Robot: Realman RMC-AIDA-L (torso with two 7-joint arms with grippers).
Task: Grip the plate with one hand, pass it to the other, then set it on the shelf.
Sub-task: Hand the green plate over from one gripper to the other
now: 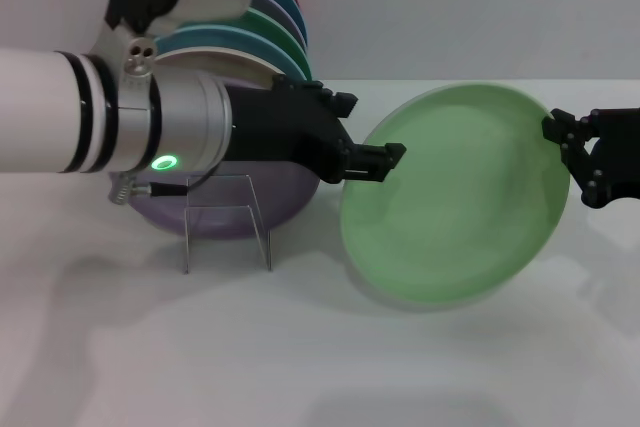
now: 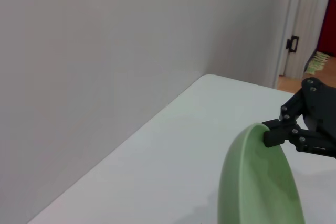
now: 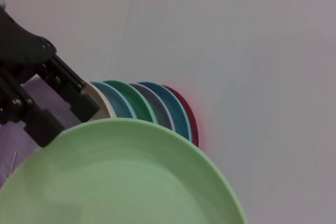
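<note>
The pale mint-green plate (image 1: pixel 455 197) hangs tilted above the white table, between my two hands. My left gripper (image 1: pixel 372 162), black with a silver wrist and green light, is open at its left rim. My right gripper (image 1: pixel 565 142) pinches the opposite, right rim. The left wrist view shows the plate (image 2: pixel 257 182) edge-on with the right gripper (image 2: pixel 278 132) on its far rim. The right wrist view shows the plate (image 3: pixel 121 177) with the left gripper (image 3: pixel 58 114) at its far edge. The wire shelf (image 1: pixel 222 206) stands on the table below my left wrist.
A lilac plate (image 1: pixel 280 192) stands in the wire shelf behind its front loop. A row of upright coloured plates (image 1: pixel 275 22) stands at the back left, also in the right wrist view (image 3: pixel 152 103). A white wall lies behind the table.
</note>
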